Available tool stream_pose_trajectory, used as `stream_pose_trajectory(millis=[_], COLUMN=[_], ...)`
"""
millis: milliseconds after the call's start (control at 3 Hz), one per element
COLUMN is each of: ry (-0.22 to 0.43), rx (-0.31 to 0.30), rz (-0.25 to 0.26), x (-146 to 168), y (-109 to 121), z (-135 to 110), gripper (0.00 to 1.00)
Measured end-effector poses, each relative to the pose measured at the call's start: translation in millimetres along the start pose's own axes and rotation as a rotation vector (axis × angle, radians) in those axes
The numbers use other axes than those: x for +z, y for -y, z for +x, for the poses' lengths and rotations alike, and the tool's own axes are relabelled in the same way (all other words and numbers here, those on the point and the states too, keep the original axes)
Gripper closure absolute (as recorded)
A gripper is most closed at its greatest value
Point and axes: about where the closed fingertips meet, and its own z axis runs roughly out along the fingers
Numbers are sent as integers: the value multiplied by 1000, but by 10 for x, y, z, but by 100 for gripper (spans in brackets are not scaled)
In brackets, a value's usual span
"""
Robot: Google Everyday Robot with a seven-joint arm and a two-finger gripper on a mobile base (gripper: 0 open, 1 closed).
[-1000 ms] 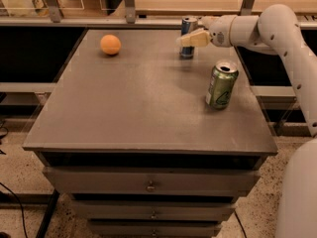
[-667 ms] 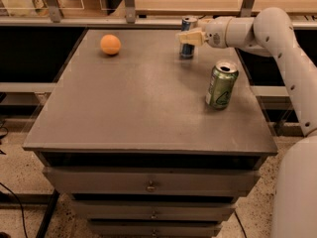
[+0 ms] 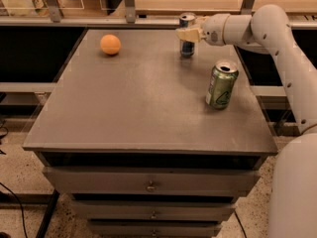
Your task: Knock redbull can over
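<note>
The redbull can (image 3: 187,47) is seen upright near the far edge of the table (image 3: 138,103); its lettering cannot be read. The gripper (image 3: 181,34) is held across the can's upper part, and how far it is open cannot be told. Bare tabletop is left between it and the orange (image 3: 110,44). A green can (image 3: 221,85) is set near the right edge.

arm (image 3: 277,33) comes up from white base body (image 3: 294,192) at lower right, elbow bent near top of view, forearm stretched level to the left; wrist (image 3: 218,29) straight; gripper (image 3: 187,34) top centre-right, tip pointing left
</note>
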Motion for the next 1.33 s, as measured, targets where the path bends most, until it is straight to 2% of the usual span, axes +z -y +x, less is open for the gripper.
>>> stream_pose_trajectory(millis=[333, 667, 1000, 1333], ry=[-61, -172, -311, -461], rx=[-66, -203, -419, -640], rz=[6, -3, -10, -40], x=[-115, -241, -342, -356], y=[-31, -175, -412, -743], z=[-180, -439, -696, -762], gripper=[100, 100, 100, 100])
